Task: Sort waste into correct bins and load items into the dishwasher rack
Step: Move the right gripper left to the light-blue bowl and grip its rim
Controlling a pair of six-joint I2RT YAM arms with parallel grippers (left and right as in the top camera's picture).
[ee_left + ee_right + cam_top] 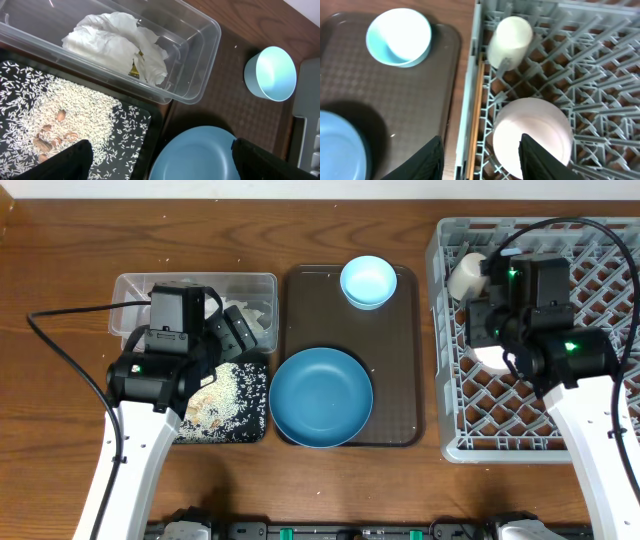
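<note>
Crumpled tissue (115, 40) and a bit of yellow wrapper (134, 70) lie in the clear tub (255, 285). Rice (65, 120) is heaped in the black tray (255, 435). My left gripper (160, 160) is open and empty, above the black tray's far edge. The light-blue bowl (368, 281) sits upright on the brown tray. The white cup (510, 35) and the small white bowl (532, 130) are in the grey rack (600, 290). My right gripper (480, 155) is open, one finger over the white bowl and the other outside the rack's left wall.
The dark brown serving tray (400, 380) lies between the bins and the rack and carries both blue bowls. A few brownish bits (50, 137) lie in the rice. A black cable (60, 340) loops across the table at the left.
</note>
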